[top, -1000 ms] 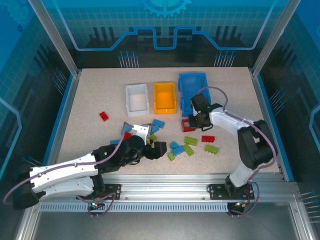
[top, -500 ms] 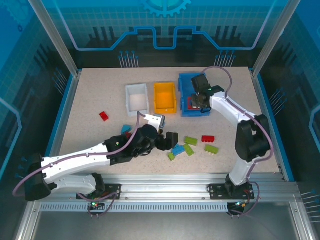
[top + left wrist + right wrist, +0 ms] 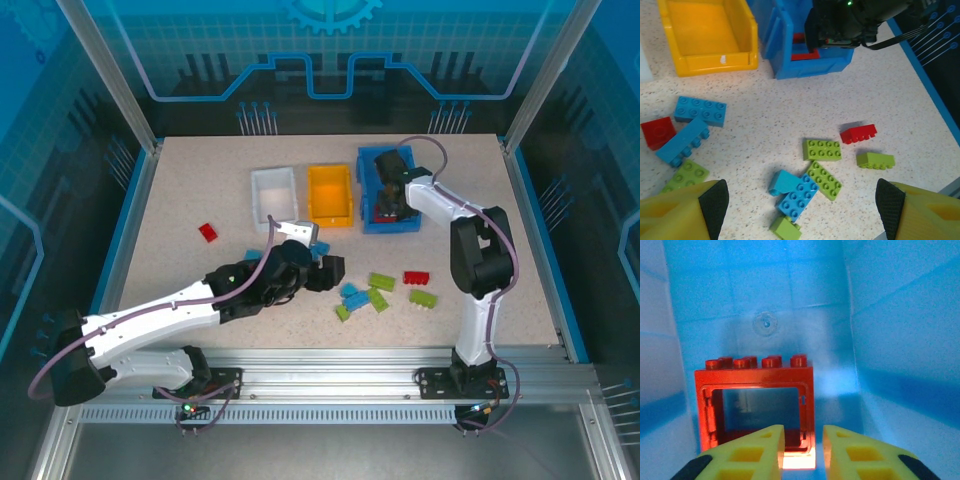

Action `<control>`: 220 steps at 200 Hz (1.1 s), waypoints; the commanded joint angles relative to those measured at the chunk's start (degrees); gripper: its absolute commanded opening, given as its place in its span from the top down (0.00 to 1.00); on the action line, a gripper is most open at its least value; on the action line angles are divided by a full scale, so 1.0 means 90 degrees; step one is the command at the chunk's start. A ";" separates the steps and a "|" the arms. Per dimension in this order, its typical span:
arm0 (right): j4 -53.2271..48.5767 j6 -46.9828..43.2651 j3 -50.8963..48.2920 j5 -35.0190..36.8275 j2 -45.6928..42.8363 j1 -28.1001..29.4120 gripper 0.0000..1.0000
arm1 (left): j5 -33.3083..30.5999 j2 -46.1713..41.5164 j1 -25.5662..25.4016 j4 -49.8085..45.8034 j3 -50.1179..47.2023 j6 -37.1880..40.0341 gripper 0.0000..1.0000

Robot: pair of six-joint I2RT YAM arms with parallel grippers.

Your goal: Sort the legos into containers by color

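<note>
Left gripper (image 3: 325,270): in the top view it is hanging over the scattered legos mid-table, its jaws standing wide with nothing between them.
Right gripper (image 3: 387,200): it is reaching down inside the blue bin (image 3: 395,227), at the red frame (image 3: 381,213); from above I cannot tell whether it is pinching.
White bin (image 3: 274,203): it is sitting leftmost in the row of three, showing a bare floor.
Orange bin (image 3: 330,200): it is sitting between the other two, its floor likewise bare.
Loose legos: a lone red brick (image 3: 207,232) is lying well to the left; blue, green and red pieces are lying in front of the bins.
Left wrist, fingers (image 3: 685,210): both yellow fingers are sitting at the bottom corners, far apart, gripping nothing.
Left wrist, bins: the orange bin's floor is showing bare; the blue bin just beside it is holding the red frame under the right arm (image 3: 855,20).
Left wrist, table: blue bricks (image 3: 700,111), green bricks (image 3: 822,149) and a red brick with studs (image 3: 858,134) are lying on the speckled surface.
Right wrist, fingers (image 3: 745,455): the two yellow fingers are standing narrowly apart at the frame's lower edge; I cannot tell whether they are gripping it.
Right wrist, bin: the red frame is lying on its side on the blue floor, studs toward the top of the picture, with blue walls rising on both sides.
</note>
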 commanded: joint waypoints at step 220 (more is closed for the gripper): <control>0.2091 0.2345 -0.6117 -0.1416 -0.7903 0.3877 0.23 | 0.1729 0.2532 0.2030 -0.1806 0.0495 0.2337 0.21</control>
